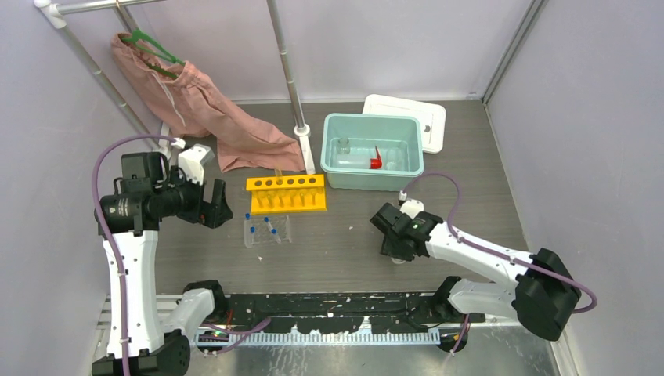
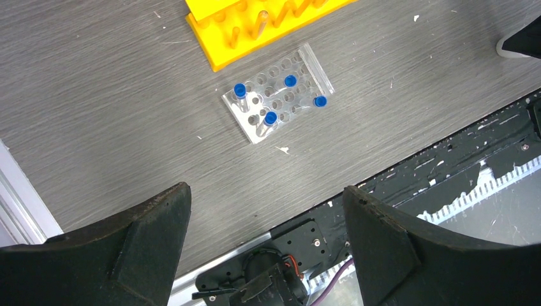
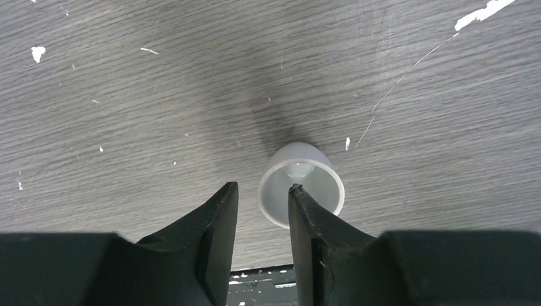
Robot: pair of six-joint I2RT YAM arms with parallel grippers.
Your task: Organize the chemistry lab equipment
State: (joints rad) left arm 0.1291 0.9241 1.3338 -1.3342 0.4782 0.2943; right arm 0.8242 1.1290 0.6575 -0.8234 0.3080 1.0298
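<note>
Right jaws half-closed, not yet pinching: right gripper (image 3: pixel 261 188) astride the wall of the white cup (image 3: pixel 312 169), one finger inside, well right of the yellow rack (image 1: pixel 286 193), nearer the arm bases. Left jaws wide, holding nothing; left gripper (image 2: pixel 266 190) hovering left of the rack. Clear tray (image 1: pixel 266 230) with blue-capped tubes (image 2: pixel 240 90) just in front of the rack. Behind and right of it, green bin (image 1: pixel 337 125) with bottle (image 1: pixel 374 162) and beaker (image 1: pixel 343 145); pink cloth (image 1: pixel 203 102) just behind it

L claw (image 2: pixel 266 191) wide open; R claw (image 3: pixel 261 187) low, narrow gap.
</note>
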